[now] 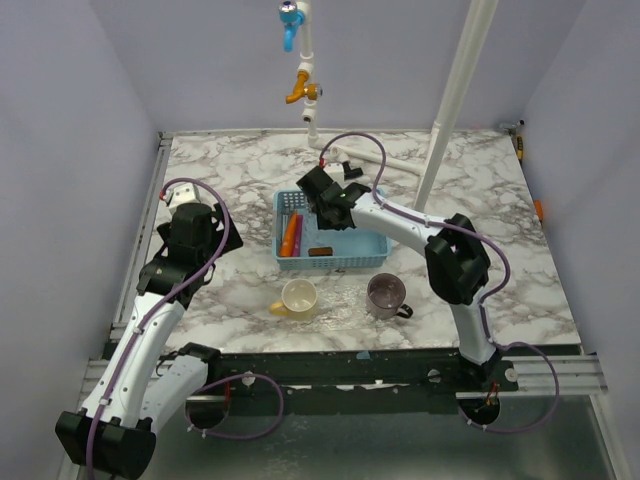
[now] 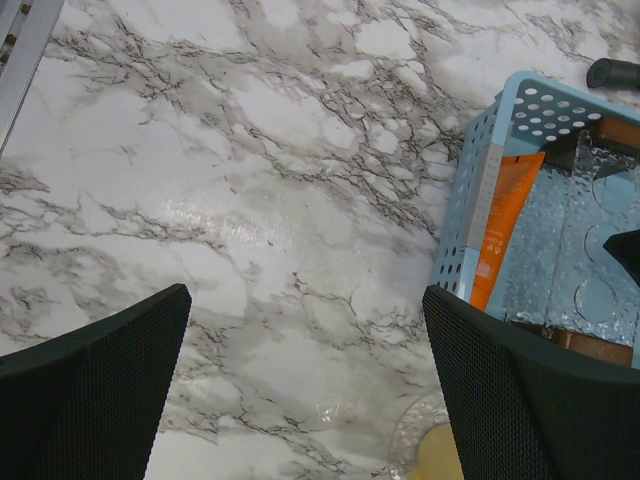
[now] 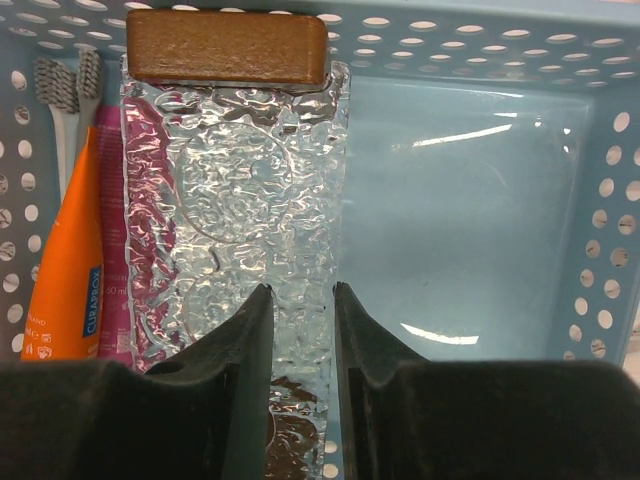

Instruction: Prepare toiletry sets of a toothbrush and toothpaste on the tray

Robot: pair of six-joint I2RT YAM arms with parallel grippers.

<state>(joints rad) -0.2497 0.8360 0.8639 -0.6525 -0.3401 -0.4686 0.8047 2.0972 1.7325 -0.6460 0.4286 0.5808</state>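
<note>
— How are the fingers of the right gripper (image 3: 301, 292) set?
— Only a narrow gap is seen, over a clear crinkled packet (image 3: 250, 180); a grip cannot be told. The toothpaste (image 3: 65, 260) and toothbrush (image 3: 58, 90) are laid along the blue tray's (image 3: 480, 30) left wall.
— And the left gripper (image 2: 305, 292)?
— It is spread wide above the marble table (image 2: 250, 150), left of the tray.

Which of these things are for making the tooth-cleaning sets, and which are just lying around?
For the job: toothbrushes, orange toothpaste, blue tray.

Just lying about: yellow cup, purple mug, brown bar, clear bubbly packet, pink tube.
</note>
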